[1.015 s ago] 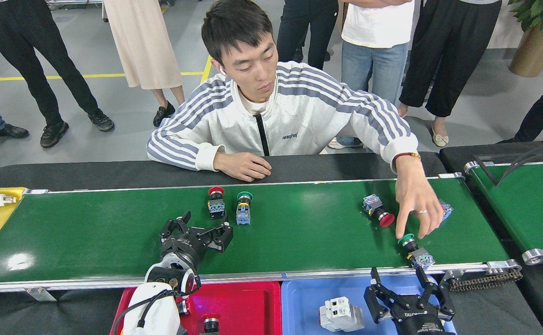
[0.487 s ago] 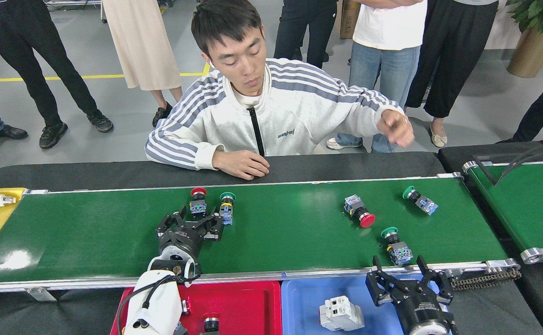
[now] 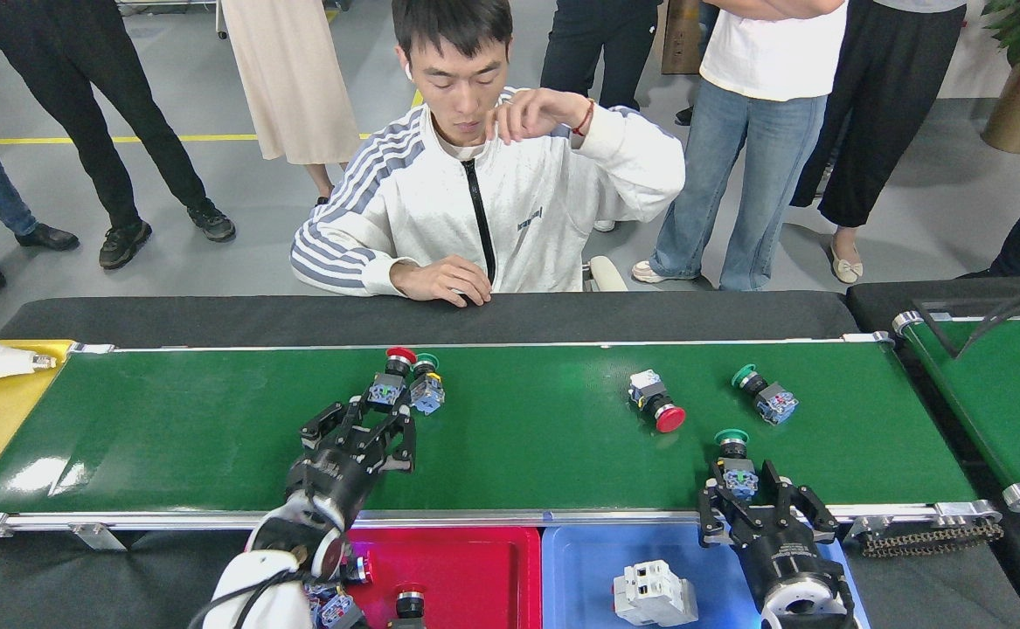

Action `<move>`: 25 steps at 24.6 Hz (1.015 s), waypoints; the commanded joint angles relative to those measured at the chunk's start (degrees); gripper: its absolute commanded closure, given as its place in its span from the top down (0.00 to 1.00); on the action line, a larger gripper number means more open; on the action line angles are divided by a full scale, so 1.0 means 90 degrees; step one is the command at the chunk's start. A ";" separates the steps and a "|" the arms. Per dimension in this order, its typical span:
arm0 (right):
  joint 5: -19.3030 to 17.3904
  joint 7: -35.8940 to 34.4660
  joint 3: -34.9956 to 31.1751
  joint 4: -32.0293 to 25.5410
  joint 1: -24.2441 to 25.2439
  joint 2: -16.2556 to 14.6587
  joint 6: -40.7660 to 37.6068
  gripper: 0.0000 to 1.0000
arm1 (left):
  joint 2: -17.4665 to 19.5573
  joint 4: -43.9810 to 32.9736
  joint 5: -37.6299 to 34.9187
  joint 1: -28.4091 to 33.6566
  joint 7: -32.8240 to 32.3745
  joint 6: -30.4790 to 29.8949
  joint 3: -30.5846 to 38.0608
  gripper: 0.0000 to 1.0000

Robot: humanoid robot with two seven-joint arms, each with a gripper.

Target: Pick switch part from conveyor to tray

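So we've got the long glossy green conveyor belt (image 3: 212,437) with silver edge rails running across in front of us, black drive chain showing at its near right corner, and five push-button switch parts on it. Our left gripper (image 3: 385,416) is out over the belt with its black fingers spread wide, tips just short of a pair of switches lying side by side: a red-capped switch part (image 3: 390,377) and a green-capped switch part (image 3: 425,384), touching or nearly touching each other, hard to say which. Our right gripper (image 3: 754,500) sits at the near edge of the belt, jaws wide too, with a second green-capped switch part with a blue-grey body (image 3: 734,463) sitting right between the fingers, though nothing is clamped on it as far as we can see. Farther back there's a switch part with a red mushroom cap (image 3: 655,404) lying on its side and another green-capped one (image 3: 765,395) off to its right, well apart from either gripper. Below the belt are a red plastic tray (image 3: 466,568) with a few switch pieces at its left edge, and a blue plastic tray (image 3: 579,577) holding a white breaker-looking block (image 3: 652,594). A person in a white striped jacket (image 3: 510,201) sits behind the belt, one hand resting on the black edge.
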 commanded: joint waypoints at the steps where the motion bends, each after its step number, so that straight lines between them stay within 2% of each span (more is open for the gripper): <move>1: -0.0013 -0.0134 0.0134 -0.0231 -0.0022 -0.0023 -0.0225 0.02 | 0.0272 -0.0595 0.0409 0.0462 0.0047 -0.1046 0.0175 0.14; 3: -0.0022 -0.0154 0.0486 -0.0534 0.0085 -0.0004 -0.0498 0.02 | 0.0438 -0.0927 0.0751 0.1038 -0.0012 -0.1046 0.0283 0.35; 4: -0.0022 -0.0154 0.0701 -0.0720 0.0124 0.0016 -0.0694 0.02 | 0.0428 -0.0966 0.0751 0.1214 -0.0012 -0.1046 0.0341 0.60; 5: -0.0022 -0.0163 0.0944 -0.0846 0.0144 0.0026 -0.0947 0.02 | 0.0370 -0.0976 0.0751 0.1301 -0.0012 -0.1046 0.0419 0.95; 6: -0.0022 -0.0163 0.1160 -0.0915 0.0144 0.0045 -0.1201 0.02 | 0.0331 -0.0986 0.0751 0.1360 -0.0002 -0.1046 0.0527 1.00; 7: -0.0022 -0.0173 0.1443 -0.0954 0.0144 0.0074 -0.1504 0.04 | 0.0311 -0.0976 0.0761 0.1409 -0.0002 -0.1046 0.0585 1.00; 8: -0.0022 -0.0242 0.1716 -0.0974 0.0144 0.0182 -0.1865 0.12 | 0.0302 -0.0996 0.0770 0.1477 -0.0002 -0.1046 0.0624 1.00; 9: -0.0022 -0.0290 0.1951 -0.0974 0.0134 0.0319 -0.2188 0.30 | 0.0292 -0.1005 0.0770 0.1526 -0.0002 -0.1046 0.0663 1.00; 10: -0.0022 -0.0310 0.2165 -0.0964 0.0134 0.0406 -0.2480 0.74 | 0.0282 -0.1005 0.0770 0.1526 -0.0002 -0.1046 0.0693 1.00; 11: -0.0022 -0.0310 0.2360 -0.0954 0.0134 0.0445 -0.2656 1.00 | 0.0282 -0.1005 0.0780 0.1526 0.0018 -0.1046 0.0751 1.00; 15: -0.0022 -0.0310 0.2712 -0.0895 0.0134 0.0475 -0.2813 1.00 | -0.0109 -0.0957 0.0761 0.1448 0.0027 -0.0938 0.1660 1.00; 17: -0.0052 -0.0310 0.2673 -0.0905 0.0134 0.0485 -0.2764 1.00 | -0.0128 -0.0947 0.0741 0.1370 0.0027 0.0126 0.1933 1.00; 18: -0.0081 -0.0339 0.2595 -0.0944 0.0134 0.0504 -0.2696 1.00 | -0.0089 -0.0927 0.0741 0.1350 0.0027 0.0896 0.2050 1.00; 19: -0.0100 -0.0427 0.2332 -0.1012 0.0183 0.0543 -0.2520 1.00 | -0.0070 -0.0888 0.0731 0.1350 0.0037 0.1355 0.2089 1.00; 20: -0.0140 -0.0544 0.2009 -0.1061 0.0271 0.0553 -0.2276 1.00 | -0.0070 -0.0859 0.0731 0.1350 0.0027 0.1522 0.2119 1.00; 22: -0.0159 -0.0857 0.1111 -0.1100 0.0612 0.0602 -0.1446 1.00 | -0.0070 -0.0800 0.0731 0.1341 0.0027 0.1562 0.2138 1.00; 25: -0.0159 -0.0915 0.0271 -0.1110 0.0925 0.0582 -0.0322 1.00 | -0.0070 -0.0839 0.0702 0.1311 0.0008 0.1571 0.2050 1.00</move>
